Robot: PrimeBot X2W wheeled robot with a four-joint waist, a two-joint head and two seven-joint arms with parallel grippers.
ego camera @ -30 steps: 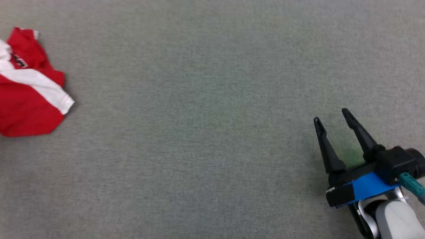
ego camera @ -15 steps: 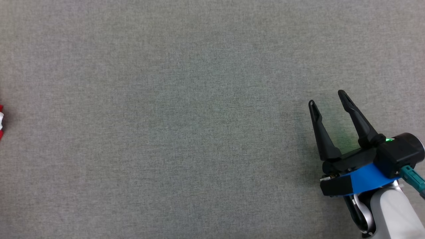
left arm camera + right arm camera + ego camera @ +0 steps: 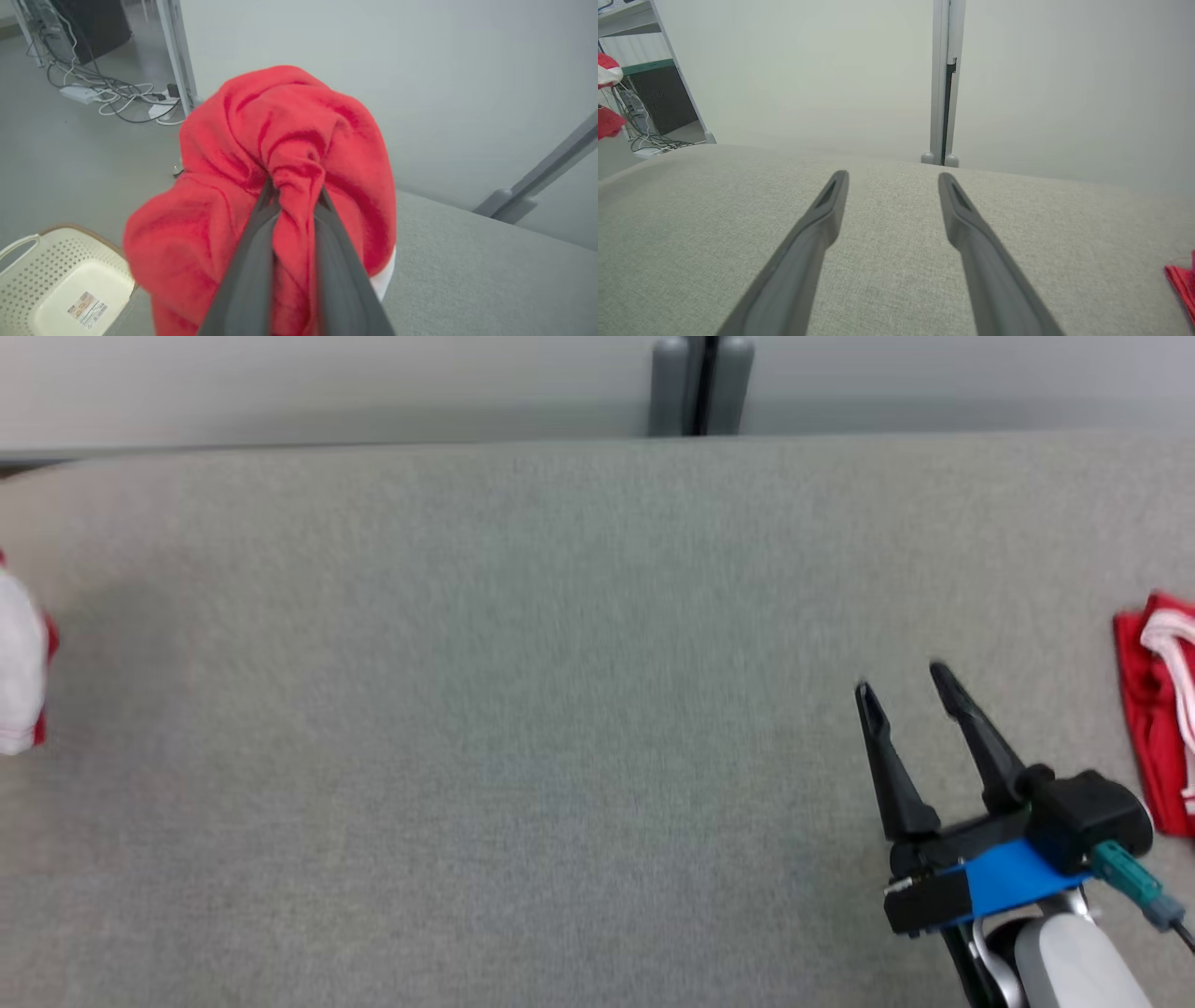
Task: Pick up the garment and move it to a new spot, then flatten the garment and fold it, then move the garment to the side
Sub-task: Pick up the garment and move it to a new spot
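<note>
— At the left end of the counter (image 3: 523, 709), the left gripper (image 3: 295, 189) is clamped on a bunched fold of the red garment (image 3: 280, 154). The cloth hangs off both fingers, lifted clear. The right gripper (image 3: 901, 679) is spread wide with nothing in it, low over the counter's right side. Notes for the carry?

— Keep the pinch firm. Lift high enough that the hanging hem clears the counter edge, and set down mid-counter where both arms reach. The hold is on a wad, so expect to re-grasp at an edge before flattening.

— Unclear items?

— Sleeves and collar are bunched and cannot be told apart. The white-and-red scrap (image 3: 21, 677) at the head view's left edge is probably this garment, cut off. At the right edge a second red cloth (image 3: 1153, 709) is also cropped. Below, the basket (image 3: 28, 247) is partly hidden by the garment.
</note>
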